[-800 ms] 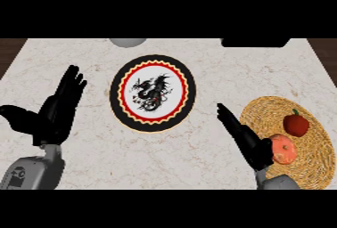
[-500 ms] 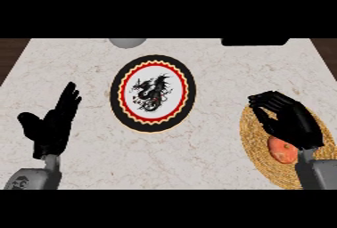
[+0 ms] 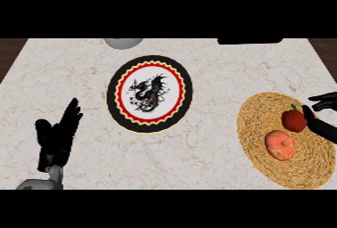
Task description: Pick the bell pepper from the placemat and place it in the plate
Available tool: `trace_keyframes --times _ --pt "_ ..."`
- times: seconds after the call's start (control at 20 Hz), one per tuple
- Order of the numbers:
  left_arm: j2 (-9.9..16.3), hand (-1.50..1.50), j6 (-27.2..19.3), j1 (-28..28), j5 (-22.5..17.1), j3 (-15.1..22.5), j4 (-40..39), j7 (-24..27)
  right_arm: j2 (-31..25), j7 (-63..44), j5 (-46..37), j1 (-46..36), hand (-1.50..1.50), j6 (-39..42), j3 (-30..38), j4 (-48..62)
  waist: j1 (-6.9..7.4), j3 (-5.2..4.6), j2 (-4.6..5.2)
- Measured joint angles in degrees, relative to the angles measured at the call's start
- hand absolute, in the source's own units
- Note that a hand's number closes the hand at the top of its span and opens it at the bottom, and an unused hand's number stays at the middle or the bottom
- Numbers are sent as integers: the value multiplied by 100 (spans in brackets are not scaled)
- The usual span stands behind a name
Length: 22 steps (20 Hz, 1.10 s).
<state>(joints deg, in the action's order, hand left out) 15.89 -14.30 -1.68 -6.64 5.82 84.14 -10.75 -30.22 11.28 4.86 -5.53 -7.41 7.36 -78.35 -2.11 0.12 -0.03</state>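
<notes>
Red pepper (image 3: 293, 120) sits by right hand (image 3: 320, 121) (spread, holding nothing); could nudge peach (image 3: 281, 145) instead.

One plate (image 3: 150, 94), one placemat (image 3: 289, 164), one bell pepper (image 3: 293, 120), one peach (image 3: 281, 145).

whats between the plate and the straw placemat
Only bare marble counter, seen in the head view. The plate and placemat sit apart, with nothing in the gap. The bell pepper is on the placemat itself.
</notes>
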Motion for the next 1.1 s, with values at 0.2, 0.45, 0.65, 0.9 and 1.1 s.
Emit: trace_keyframes --times 0.2,0.45,0.65,0.9,1.1 --pt "-72 0 -23 19 83 109 43 -91 137 1275 565 271 -150 783 340 542 108 7 7" --pt "-129 0 15 48 172 197 2 -76 -440 1835 -183 387 -150 1098 126 1110 213 -3 17" --pt "-166 0 -8 -25 232 217 -5 -128 -1016 1426 -907 257 -150 938 -71 1143 239 -12 15" --pt "-201 0 -7 -23 303 217 -14 -104 -1629 537 -1444 -127 -150 1320 -356 980 255 -18 8" --pt "-220 0 33 -34 313 184 -75 -81 -1863 -91 -1708 -397 -150 1938 -714 1014 276 -19 12"
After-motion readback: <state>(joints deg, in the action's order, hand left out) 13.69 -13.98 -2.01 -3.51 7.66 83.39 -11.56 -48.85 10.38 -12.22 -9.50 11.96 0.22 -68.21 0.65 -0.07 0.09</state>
